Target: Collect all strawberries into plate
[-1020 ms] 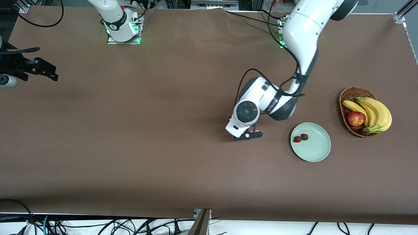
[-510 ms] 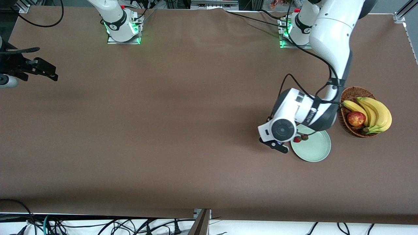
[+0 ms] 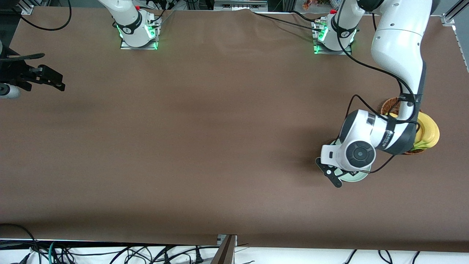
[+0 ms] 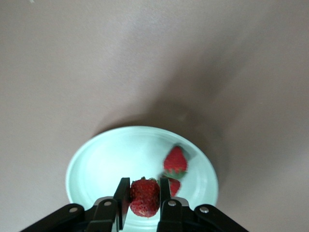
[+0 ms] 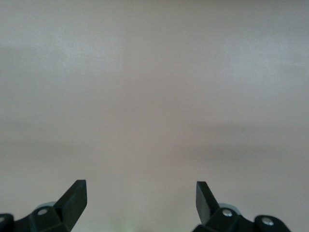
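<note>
The left tool (image 4: 145,198), having swung over from the bare surface (image 3: 205,146), now grips one strawberry (image 4: 144,197) above the plate (image 4: 101,159) holding two strawberries (image 4: 175,161), while the right tool (image 5: 141,198) waits open at the right arm's end.

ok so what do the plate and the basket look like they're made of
The plate: smooth, pale mint, softly glossy, probably plastic or melamine, possibly glazed ceramic. The basket: brown woven strands along its rim, likely wicker or rattan, matte; the left arm covers most of it.
</note>
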Motion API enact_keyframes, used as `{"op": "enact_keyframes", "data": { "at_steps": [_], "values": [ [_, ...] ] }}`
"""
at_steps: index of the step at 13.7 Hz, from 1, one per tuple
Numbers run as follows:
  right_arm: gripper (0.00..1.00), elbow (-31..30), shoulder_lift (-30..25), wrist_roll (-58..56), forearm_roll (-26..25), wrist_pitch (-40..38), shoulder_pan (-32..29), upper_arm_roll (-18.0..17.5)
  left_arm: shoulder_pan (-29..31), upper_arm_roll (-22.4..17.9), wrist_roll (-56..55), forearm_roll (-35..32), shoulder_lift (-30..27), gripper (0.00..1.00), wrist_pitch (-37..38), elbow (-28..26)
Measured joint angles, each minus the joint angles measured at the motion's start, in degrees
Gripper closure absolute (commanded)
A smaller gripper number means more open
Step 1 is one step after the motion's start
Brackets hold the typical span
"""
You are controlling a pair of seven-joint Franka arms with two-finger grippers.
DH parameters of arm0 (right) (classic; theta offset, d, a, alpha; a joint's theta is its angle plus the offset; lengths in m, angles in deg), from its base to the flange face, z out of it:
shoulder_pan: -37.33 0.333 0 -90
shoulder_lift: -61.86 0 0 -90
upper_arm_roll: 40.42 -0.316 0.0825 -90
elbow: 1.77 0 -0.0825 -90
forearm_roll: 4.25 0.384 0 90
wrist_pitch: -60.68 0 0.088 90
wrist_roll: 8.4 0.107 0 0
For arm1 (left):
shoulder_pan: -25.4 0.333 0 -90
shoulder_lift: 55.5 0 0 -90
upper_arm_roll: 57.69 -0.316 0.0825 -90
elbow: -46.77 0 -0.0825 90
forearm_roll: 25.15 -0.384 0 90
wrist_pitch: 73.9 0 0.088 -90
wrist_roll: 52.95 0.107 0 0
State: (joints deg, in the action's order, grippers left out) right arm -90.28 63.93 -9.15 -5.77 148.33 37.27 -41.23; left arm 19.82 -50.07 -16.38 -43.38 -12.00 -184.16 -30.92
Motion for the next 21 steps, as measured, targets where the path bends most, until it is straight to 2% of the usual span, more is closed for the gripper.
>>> {"op": "enact_keyframes", "data": {
  "at_steps": [2,3,4,10,11,13,15,18,21],
  "values": [
    [0.00,0.00,0.00,0.00,0.00,0.00,0.00,0.00,0.41,0.06,1.95,0.00,0.19,0.74,-2.51,-0.73],
    [0.00,0.00,0.00,0.00,0.00,0.00,0.00,0.00,0.65,0.10,2.12,0.02,0.43,0.58,-3.15,-1.15],
    [0.00,0.00,0.00,0.00,0.00,0.00,0.00,0.00,1.17,0.14,2.13,0.09,0.66,0.01,-3.92,-1.77],
    [0.00,0.00,0.00,0.00,0.00,0.00,0.00,0.00,2.64,1.00,2.47,0.26,1.15,0.00,-5.62,-2.93],
    [0.00,0.00,0.00,0.00,0.00,0.00,0.00,0.00,2.71,1.28,2.37,1.14,1.03,0.00,-5.57,-2.79],
    [0.00,0.00,0.01,0.00,0.00,0.00,0.00,0.00,2.75,2.25,1.81,7.04,-0.68,0.00,-3.03,-1.95],
    [0.00,0.03,0.04,0.00,0.00,0.00,0.00,0.00,2.69,3.27,-1.83,11.01,-5.33,0.00,5.26,-0.78],
    [0.00,0.07,0.10,0.00,0.00,0.00,0.00,-0.02,2.39,5.13,-13.61,16.04,-15.45,0.00,21.82,0.05],
    [0.00,0.11,0.15,0.00,0.00,0.00,0.00,-0.04,2.27,6.07,-28.75,18.97,-24.78,0.00,31.68,0.10]
  ]
}}
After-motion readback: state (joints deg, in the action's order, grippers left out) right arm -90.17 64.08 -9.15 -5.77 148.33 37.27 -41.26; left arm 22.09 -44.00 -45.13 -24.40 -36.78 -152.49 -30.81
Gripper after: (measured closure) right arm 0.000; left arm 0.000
